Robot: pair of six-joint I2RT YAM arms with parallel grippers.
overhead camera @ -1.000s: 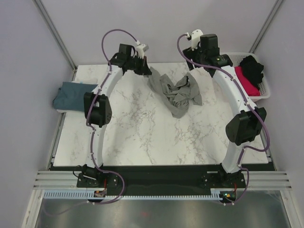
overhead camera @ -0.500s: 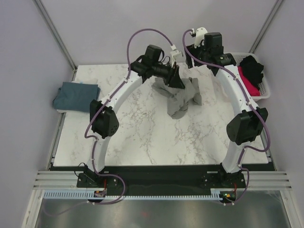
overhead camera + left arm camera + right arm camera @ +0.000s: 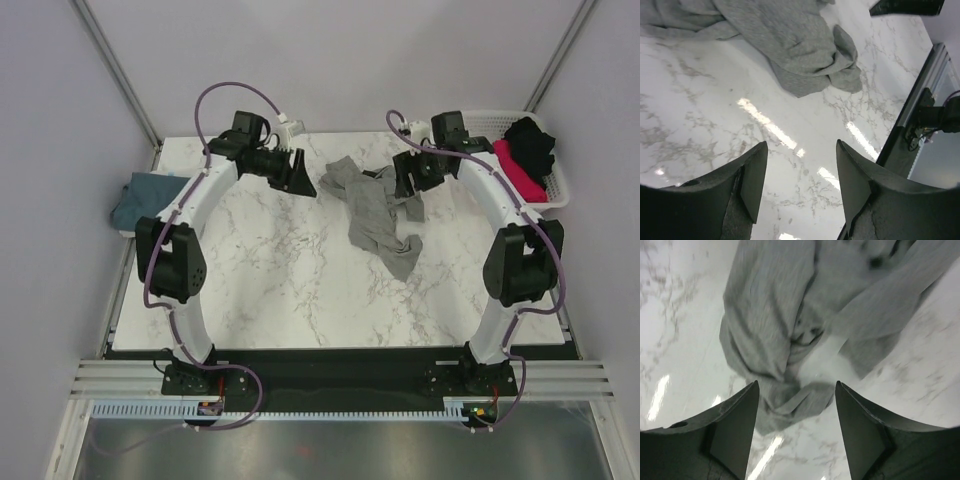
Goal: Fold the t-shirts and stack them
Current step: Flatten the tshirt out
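A heather grey t-shirt (image 3: 372, 215) lies crumpled on the marble table (image 3: 270, 280), at the back middle. My left gripper (image 3: 299, 174) hovers just left of the shirt, open and empty. In the left wrist view, my left gripper (image 3: 801, 145) frames bare marble, with the grey shirt (image 3: 790, 45) further off. My right gripper (image 3: 408, 182) hangs open over the shirt's right edge. From the right wrist, the grey shirt (image 3: 780, 315) bunches just beyond my right gripper (image 3: 796, 383), which holds nothing. A folded teal-blue t-shirt (image 3: 150, 200) rests at the table's left edge.
A white basket (image 3: 556, 190) at the back right holds a magenta-pink t-shirt (image 3: 520, 170) and a black t-shirt (image 3: 530, 140). Grey walls close in the left, right and back sides. The arm bases sit on a dark strip (image 3: 340, 365) at the near edge.
My left gripper swung right with the grey shirt, opened, let it go and drew back left. The shirt now stretches further toward the front. My right gripper dropped lower over it.
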